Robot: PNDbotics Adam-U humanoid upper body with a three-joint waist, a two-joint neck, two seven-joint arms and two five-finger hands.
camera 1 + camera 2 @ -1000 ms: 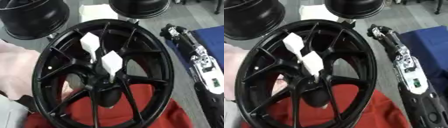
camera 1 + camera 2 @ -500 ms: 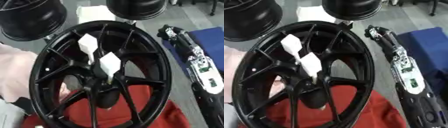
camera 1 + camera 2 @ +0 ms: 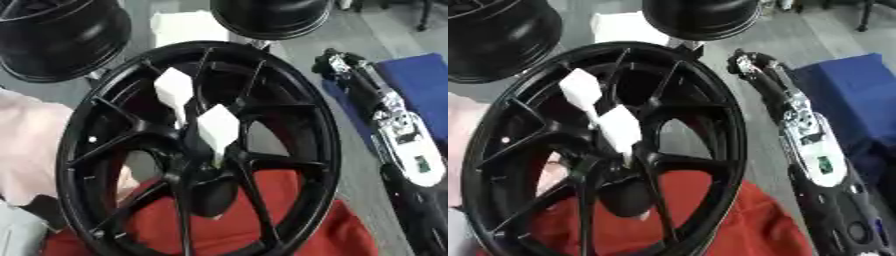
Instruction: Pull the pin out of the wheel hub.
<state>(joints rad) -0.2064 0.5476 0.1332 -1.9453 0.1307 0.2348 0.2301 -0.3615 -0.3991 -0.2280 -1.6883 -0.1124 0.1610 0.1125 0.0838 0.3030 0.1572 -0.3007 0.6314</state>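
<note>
A black spoked wheel [image 3: 289, 115] stands tilted on a red cloth [image 3: 297, 235]. Two white blocks stick out near its hub [image 3: 206, 175]: one upper [image 3: 174, 87], one lower [image 3: 219, 127] with a thin stem running into the hub. My right arm [image 3: 807, 130] lies along the wheel's right side, apart from the rim. My right hand [image 3: 750, 61] shows dark at the arm's far end, off the wheel and away from the blocks. A pink cloth [image 3: 31, 145] is at the left, and part of it shows behind the spokes. My left hand shows in neither view.
Another black wheel [image 3: 57, 37] stands at the back left and a third [image 3: 267, 17] at the back centre. White material [image 3: 188, 27] lies between them. A blue mat [image 3: 420, 82] covers the floor at the right.
</note>
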